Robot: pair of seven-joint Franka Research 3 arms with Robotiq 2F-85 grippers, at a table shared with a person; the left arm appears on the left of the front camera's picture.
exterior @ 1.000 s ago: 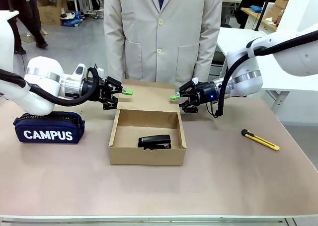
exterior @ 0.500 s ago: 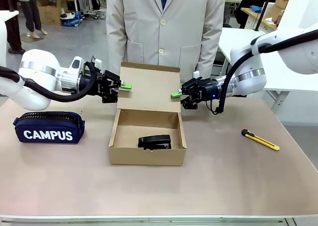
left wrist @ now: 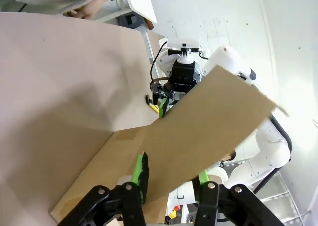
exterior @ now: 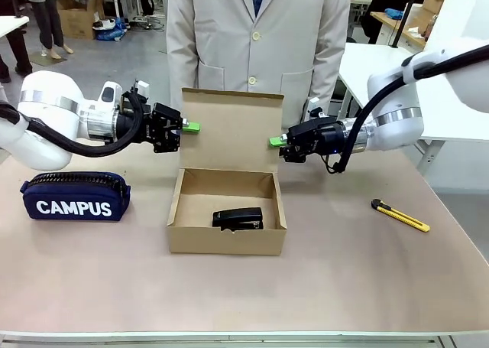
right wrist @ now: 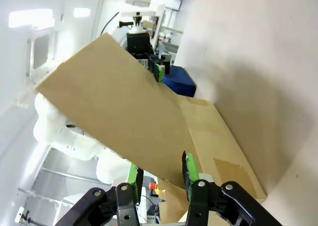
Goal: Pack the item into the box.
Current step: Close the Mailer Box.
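Stapler (exterior: 238, 219) is lying flat on the bottom of the box (exterior: 226, 245), a bit toward the front wall. It's small and black, and honestly too dark to make out any detail on it. The box sits open mid-table (exterior: 344, 294) with its lid (exterior: 232, 130) standing nearly upright at the back edge. The left gripper (exterior: 191, 127) is half open around the lid's left edge. The right gripper (exterior: 275, 141) is on the right edge, and from its wrist camera the cardboard runs between the green pads (right wrist: 188, 167), which are half open too. The lid blocks the lower coat of the person (exterior: 256, 50) standing at the far side, and the top of the picture cuts them off at the collar. In both wrist cameras the lid covers a lot of what's behind it, with the opposite arm poking out past its far edge. The left arm's elbow passes just above a navy pencil case (exterior: 75, 199) marked CAMPUS, and I can't tell if they touch. A yellow utility knife (exterior: 400, 216) lies well to the right of the box. The tabletop is plain pinkish beige. Behind it there's a grey floor (exterior: 114, 57), cardboard boxes (exterior: 76, 15) and a white side table (exterior: 367, 65) on the right.
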